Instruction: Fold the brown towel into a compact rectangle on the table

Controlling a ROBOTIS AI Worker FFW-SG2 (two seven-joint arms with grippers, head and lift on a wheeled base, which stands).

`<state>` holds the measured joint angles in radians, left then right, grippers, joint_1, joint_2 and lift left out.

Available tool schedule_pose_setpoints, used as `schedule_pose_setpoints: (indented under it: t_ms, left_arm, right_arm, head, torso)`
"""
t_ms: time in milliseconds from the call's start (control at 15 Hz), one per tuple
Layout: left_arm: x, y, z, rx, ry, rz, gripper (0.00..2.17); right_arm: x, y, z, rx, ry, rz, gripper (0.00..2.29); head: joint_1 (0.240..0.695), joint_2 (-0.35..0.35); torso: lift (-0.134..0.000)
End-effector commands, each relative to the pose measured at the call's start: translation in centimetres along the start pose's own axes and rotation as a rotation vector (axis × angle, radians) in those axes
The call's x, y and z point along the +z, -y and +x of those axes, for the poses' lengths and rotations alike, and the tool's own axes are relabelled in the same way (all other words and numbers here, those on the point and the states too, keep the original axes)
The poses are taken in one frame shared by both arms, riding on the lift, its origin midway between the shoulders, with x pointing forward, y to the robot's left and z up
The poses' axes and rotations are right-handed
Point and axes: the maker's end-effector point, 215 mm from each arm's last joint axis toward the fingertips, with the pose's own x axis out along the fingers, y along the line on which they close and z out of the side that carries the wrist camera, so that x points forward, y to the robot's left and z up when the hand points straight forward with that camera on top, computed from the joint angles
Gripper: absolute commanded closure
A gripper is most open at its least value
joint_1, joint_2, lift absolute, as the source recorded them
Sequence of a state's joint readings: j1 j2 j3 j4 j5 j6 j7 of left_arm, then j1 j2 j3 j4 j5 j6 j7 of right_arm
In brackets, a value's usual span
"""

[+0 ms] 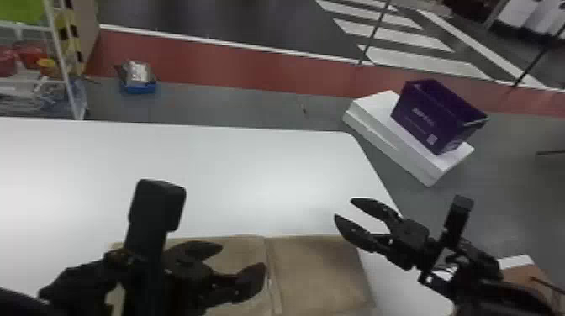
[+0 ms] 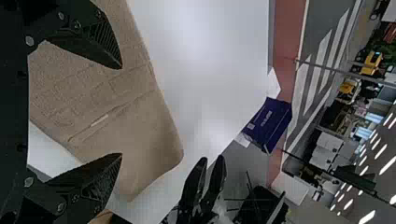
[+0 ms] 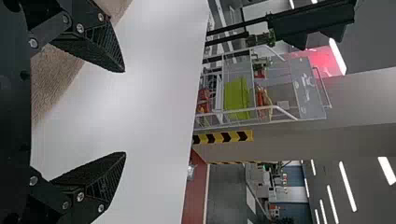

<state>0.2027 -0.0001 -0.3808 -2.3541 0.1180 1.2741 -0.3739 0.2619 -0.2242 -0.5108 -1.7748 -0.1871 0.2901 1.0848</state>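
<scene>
"Start with the towel [image 1: 323, 273]?"

"Lies flat on the near part of the table [image 1: 231, 168]. Has a straight seam running from the far edge toward the robot, with a narrow raised band along it and a small pale mark beside it. Looks browner to the right of the seam, lighter to the left in the head view."

"And the left gripper [image 1: 244, 257]?"

"Hangs over the left part of the towel, with fingers wide apart and nothing between them. Points toward the right and away from the robot."

"Same with the right gripper [image 1: 343, 208]?"

"Much the same: hovers by the far right corner of the towel, with fingers wide open and empty. Points inward, over to the left."

"Beyond the table?"

"On the floor to the right, a purple crate [image 1: 433, 113] on a white box [image 1: 378, 105]. At the far left, a rack [image 1: 68, 80], with a blue tray [image 1: 141, 87] on the floor near it."
</scene>
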Motion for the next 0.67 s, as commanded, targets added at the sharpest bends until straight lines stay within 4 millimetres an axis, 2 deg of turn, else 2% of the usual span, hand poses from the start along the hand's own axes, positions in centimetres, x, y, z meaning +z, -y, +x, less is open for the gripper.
schedule_pose_setpoints:
  t_ms: [0, 67, 200, 333, 467, 533, 600]
  left_arm:
    - [0.1, -5.3, -3.0, 0.107, 0.042, -0.037, 0.02]
    - [0.5, -7.7, -4.3, 0.142, 0.073, -0.051, 0.03]
    - [1.4, -11.9, -7.3, 0.203, 0.146, -0.064, 0.05]
    - [1.6, -15.6, -9.9, 0.277, 0.201, -0.062, 0.06]
    - [1.7, -18.0, -11.9, 0.331, 0.257, -0.036, 0.07]
    - [1.7, -18.6, -12.8, 0.349, 0.278, -0.022, 0.08]
    - [1.3, -19.1, -13.5, 0.361, 0.284, -0.021, 0.08]
  right_arm:
    - [1.0, -2.5, -0.2, 0.002, -0.004, 0.051, 0.29]
    - [1.2, -3.6, -0.2, 0.000, -0.013, 0.084, 0.29]
    - [0.7, -6.2, 0.0, 0.002, -0.050, 0.163, 0.49]
    - [-0.9, -8.7, 0.2, -0.023, -0.101, 0.210, 0.50]
    - [-2.9, -10.5, 0.2, -0.052, -0.165, 0.237, 0.50]
    - [-3.9, -11.4, 0.4, -0.064, -0.200, 0.241, 0.50]
    - [-4.7, -12.2, 0.9, -0.061, -0.229, 0.245, 0.50]
  head:
    - [0.695, -0.350]
    - [0.695, -0.350]
    - [0.695, -0.350]
    - [0.695, -0.350]
    - [0.695, -0.287]
    - [0.695, -0.223]
    - [0.695, -0.199]
  torso:
    - [-0.123]
    - [-0.123]
    - [-0.123]
    - [-0.123]
    - [-0.123]
    - [-0.123]
    - [-0.123]
